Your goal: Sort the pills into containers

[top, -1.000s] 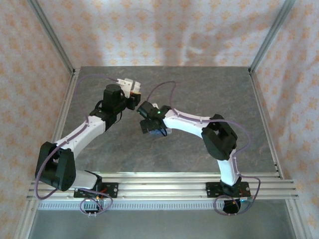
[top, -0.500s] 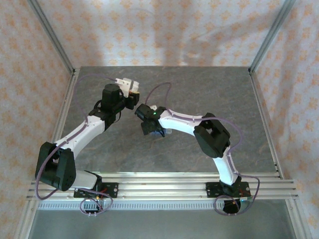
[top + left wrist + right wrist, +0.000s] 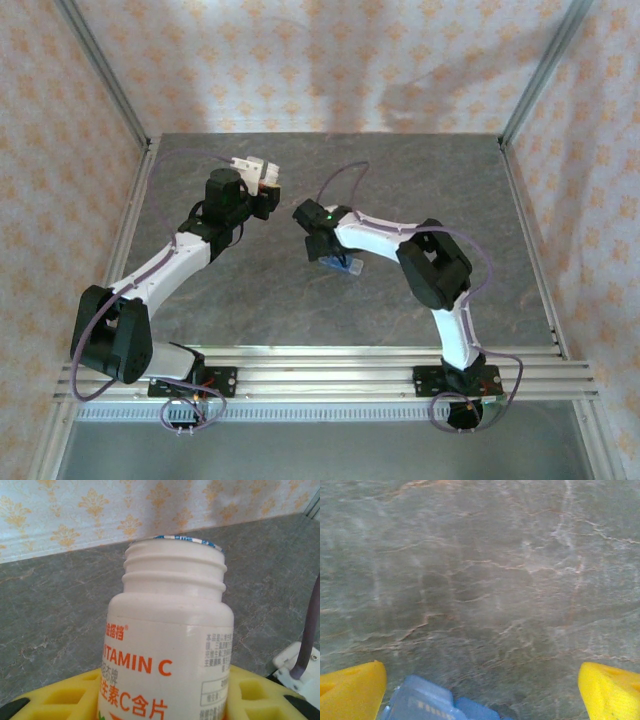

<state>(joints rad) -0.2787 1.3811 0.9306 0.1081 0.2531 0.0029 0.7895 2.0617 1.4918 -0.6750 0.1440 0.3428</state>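
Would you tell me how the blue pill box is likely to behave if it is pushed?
The pill box looks like thin, translucent plastic, so it is probably light. Resting low on the smooth table, it would likely slide, not tip. Its low profile may resist pinching.

Grey marbled surface point(image 3: 260, 300) out front, cream cloth walls point(image 3: 330, 60) with orange motifs all round, silver frame posts point(image 3: 103, 75) at the back corners, slotted rail point(image 3: 320, 372) along the near edge.
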